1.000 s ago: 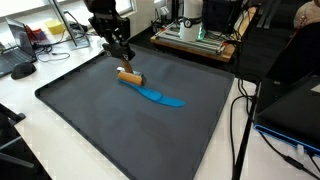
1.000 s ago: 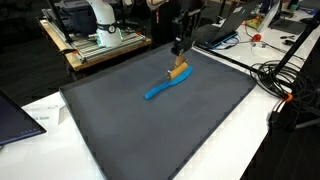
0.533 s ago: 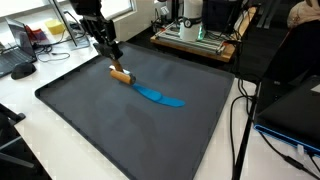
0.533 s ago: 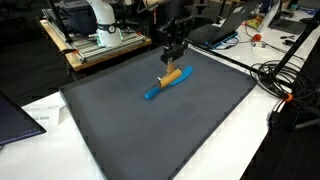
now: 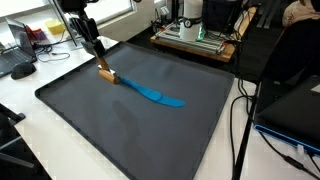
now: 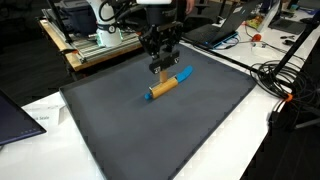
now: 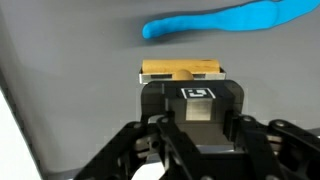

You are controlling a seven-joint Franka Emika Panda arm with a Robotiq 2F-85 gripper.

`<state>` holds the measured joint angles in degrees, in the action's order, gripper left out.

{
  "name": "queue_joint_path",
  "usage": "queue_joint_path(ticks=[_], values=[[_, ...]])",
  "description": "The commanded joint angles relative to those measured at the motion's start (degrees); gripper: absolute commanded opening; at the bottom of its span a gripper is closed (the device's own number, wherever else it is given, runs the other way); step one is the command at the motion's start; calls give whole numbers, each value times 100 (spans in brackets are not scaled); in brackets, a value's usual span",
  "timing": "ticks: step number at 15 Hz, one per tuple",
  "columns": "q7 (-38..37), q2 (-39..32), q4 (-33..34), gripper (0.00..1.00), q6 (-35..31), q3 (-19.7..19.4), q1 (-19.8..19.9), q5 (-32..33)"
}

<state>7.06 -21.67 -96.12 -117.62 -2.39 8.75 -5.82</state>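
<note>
Pinching the small wooden roller (image 7: 181,69) by its handle, the gripper (image 5: 102,66) held it above the dark mat (image 5: 120,130) near the blue strip (image 5: 155,94), and it looked light, rigid and safest gripped mid-length.

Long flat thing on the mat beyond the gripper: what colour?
The long flat thing is bright blue, clearest in the wrist view, past the tan wooden roller.

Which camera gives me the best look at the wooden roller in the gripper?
Wrist view: the wooden roller sits large and centred at the gripper. Both exterior views show it small beneath the gripper.
</note>
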Motion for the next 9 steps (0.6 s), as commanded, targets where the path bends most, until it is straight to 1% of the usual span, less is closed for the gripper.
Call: queue_joint_path(ticks=[1, 5, 9], values=[[357, 302, -428, 22, -470, -25, 194, -362], [711, 836, -1245, 22, -1137, -60, 297, -435], [856, 1644, -2252, 22, -1687, -125, 210, -323]])
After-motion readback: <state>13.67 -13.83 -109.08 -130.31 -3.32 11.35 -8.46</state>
